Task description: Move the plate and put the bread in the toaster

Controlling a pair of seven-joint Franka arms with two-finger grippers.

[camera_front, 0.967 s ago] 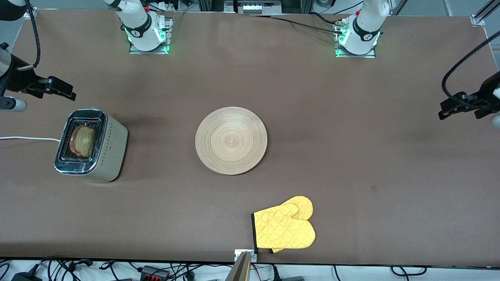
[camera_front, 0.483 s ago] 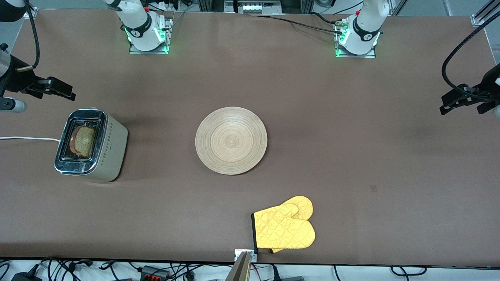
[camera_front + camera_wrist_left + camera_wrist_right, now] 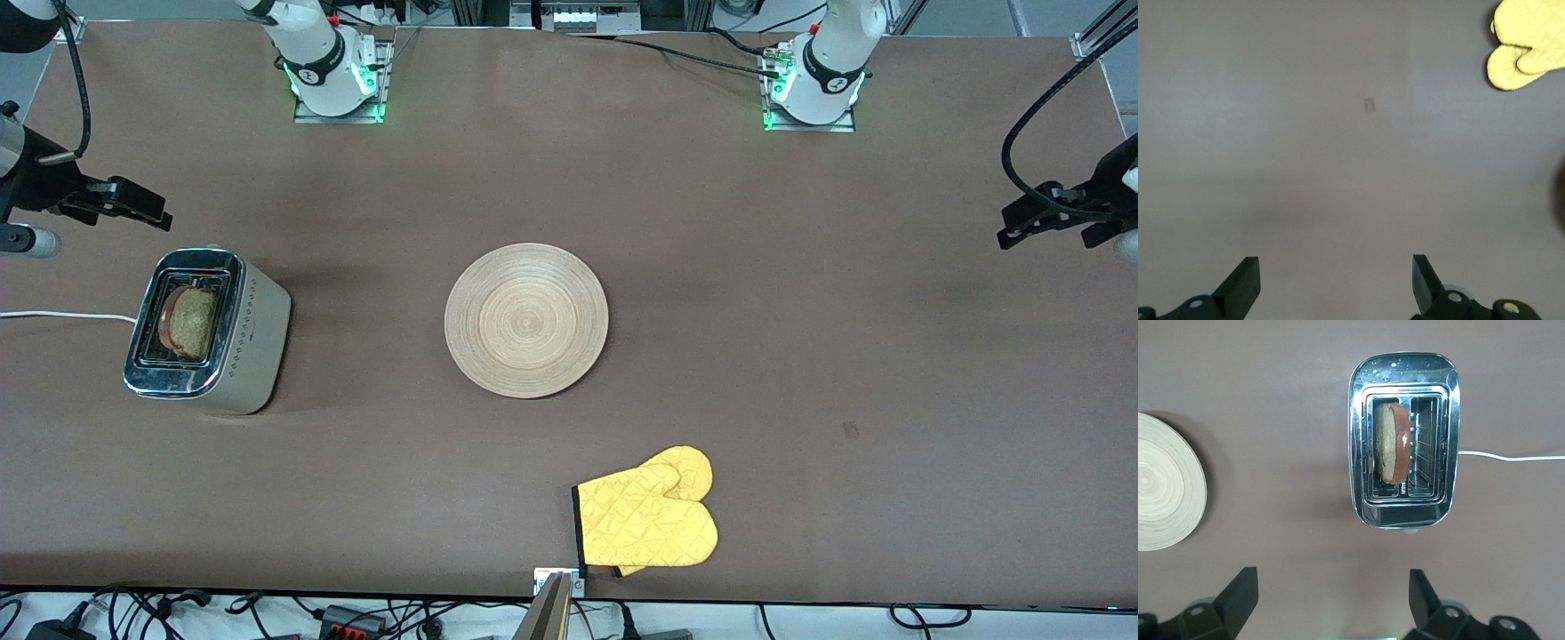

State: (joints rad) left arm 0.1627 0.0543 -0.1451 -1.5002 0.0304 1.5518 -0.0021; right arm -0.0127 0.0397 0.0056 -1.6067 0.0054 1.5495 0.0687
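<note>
Front view: left pincer [image 3: 1009,238] slightly shifted.

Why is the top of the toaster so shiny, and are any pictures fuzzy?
Right wrist view: the toaster has a chrome top that mirrors the room light around the bread. Front view: soft shadows lie beside the toaster and plate. Left wrist view: the mitt looks slightly soft.

Round light-wood plate [image 3: 526,320] flat at bench centre. Beige chrome-topped toaster [image 3: 210,331] near right arm's end edge, crusted bread [image 3: 188,322] standing in slot.
</note>
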